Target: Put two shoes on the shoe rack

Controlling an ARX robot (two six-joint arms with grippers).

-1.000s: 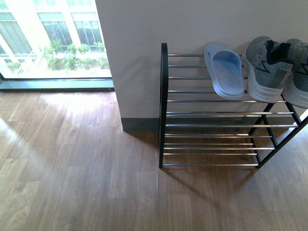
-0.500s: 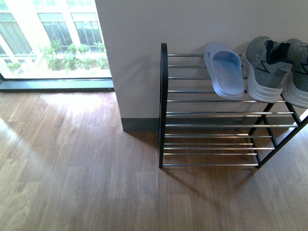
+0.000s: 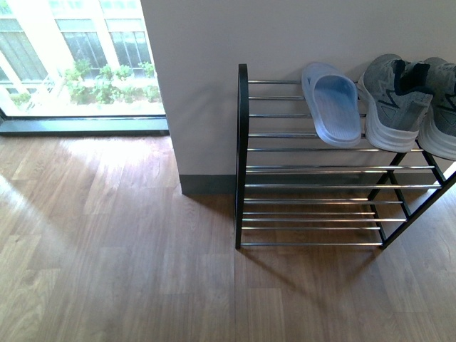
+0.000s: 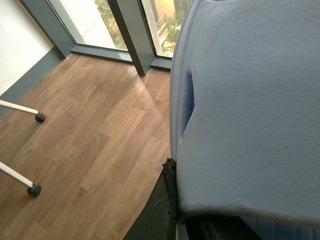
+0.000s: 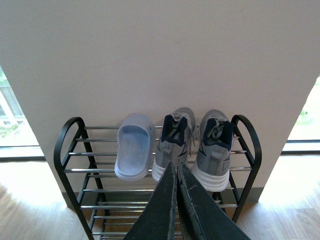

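Note:
The shoe rack (image 3: pixel 243 157) (image 5: pixel 66 145) stands against the white wall, black arched frames and silver rods. On its top tier lie one pale blue slide sandal (image 3: pixel 332 105) (image 5: pixel 133 145) and, to its right, two grey knit sneakers (image 3: pixel 394 101) (image 5: pixel 173 141) side by side. A second pale blue slide sandal (image 4: pixel 250 110) fills the left wrist view, with my left gripper (image 4: pixel 175 200) shut on its edge above the wood floor. My right gripper (image 5: pixel 176 167) is shut and empty, held in front of the rack at a distance. Neither arm shows in the front view.
Wood floor (image 3: pixel 107 249) spreads left of and before the rack. A floor-level window (image 3: pixel 78 64) lies at the back left. In the left wrist view, white legs on black castors (image 4: pixel 34 189) stand on the floor near a dark window frame (image 4: pixel 130 35).

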